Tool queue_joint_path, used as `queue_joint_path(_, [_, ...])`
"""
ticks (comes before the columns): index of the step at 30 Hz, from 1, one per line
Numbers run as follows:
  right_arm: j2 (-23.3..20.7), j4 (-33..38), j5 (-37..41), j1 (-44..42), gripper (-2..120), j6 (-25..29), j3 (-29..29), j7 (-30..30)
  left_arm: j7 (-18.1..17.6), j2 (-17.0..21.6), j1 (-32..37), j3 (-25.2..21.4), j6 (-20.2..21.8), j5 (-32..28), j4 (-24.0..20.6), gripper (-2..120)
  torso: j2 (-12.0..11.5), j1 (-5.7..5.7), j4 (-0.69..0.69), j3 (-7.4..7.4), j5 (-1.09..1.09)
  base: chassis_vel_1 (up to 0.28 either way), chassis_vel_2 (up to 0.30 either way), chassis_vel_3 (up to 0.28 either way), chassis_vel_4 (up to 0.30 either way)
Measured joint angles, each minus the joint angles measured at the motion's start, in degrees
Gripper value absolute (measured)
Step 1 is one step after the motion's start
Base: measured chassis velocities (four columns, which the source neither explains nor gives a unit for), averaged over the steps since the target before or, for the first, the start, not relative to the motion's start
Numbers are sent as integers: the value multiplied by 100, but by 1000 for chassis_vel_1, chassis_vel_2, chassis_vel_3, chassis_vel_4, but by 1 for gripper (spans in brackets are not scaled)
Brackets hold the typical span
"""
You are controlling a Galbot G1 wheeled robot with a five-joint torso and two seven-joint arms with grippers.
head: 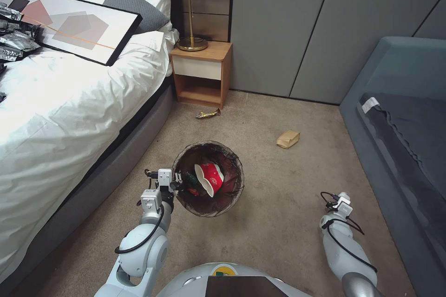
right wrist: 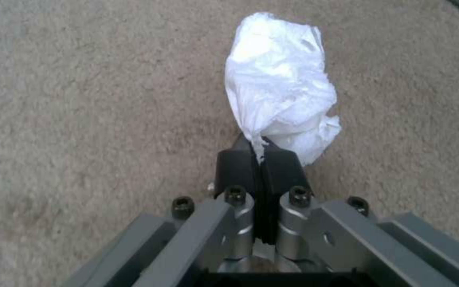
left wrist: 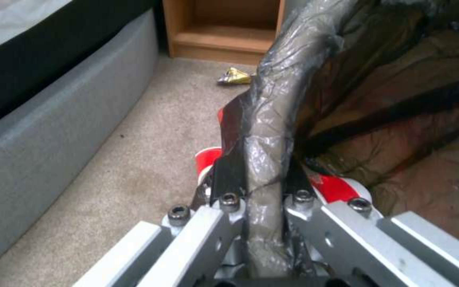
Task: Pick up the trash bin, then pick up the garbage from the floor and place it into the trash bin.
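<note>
Carpeted bedroom floor: left hand [left wrist: 259, 187] clamps the trash bin [head: 208, 178] rim at 9 o'clock, right hand [right wrist: 260, 159] barely pinches crumpled tissue [right wrist: 280, 87], could slip.

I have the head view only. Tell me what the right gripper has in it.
Observer: The right gripper is shut on a crumpled white tissue, held above bare carpet.
Operator: Confirm the left grip on the bin.
Observer: The left gripper pinches the trash bin at its rim, one finger outside and one inside, with the liner bag caught between.
Operator: Say what the left wrist sees beyond the bin.
Observer: A crumpled gold wrapper lies on the carpet in front of the wooden nightstand.
</note>
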Motion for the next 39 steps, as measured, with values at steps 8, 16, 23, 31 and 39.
queue_joint_path(8, [176,1227,-38,-521,0,50,-32,24,0,-12,-15,5,5,-3,6,0,-1,0,-1,0,1,0,0,0,0])
queue_joint_path(16, [479,2786,-907,-1382,0,1519,-354,-709,-1,-30,-37,11,10,-1,98,0,-1,0,0,0,0,0,0,0,0])
queue_joint_path(23, [683,3999,-1123,-1993,0,2709,-758,-1982,-1,-64,-51,26,10,5,141,0,0,0,3,0,-2,0,0,0,0])
queue_joint_path(31, [651,6416,-455,-3025,0,3316,-1677,-4800,18,-82,-62,90,4,27,192,0,0,0,2,0,-1,0,0,0,0])
queue_joint_path(39, [416,7087,-490,-3323,0,2909,-2158,-5407,34,-78,-82,133,3,33,206,0,0,0,2,0,0,0,0,0,0])
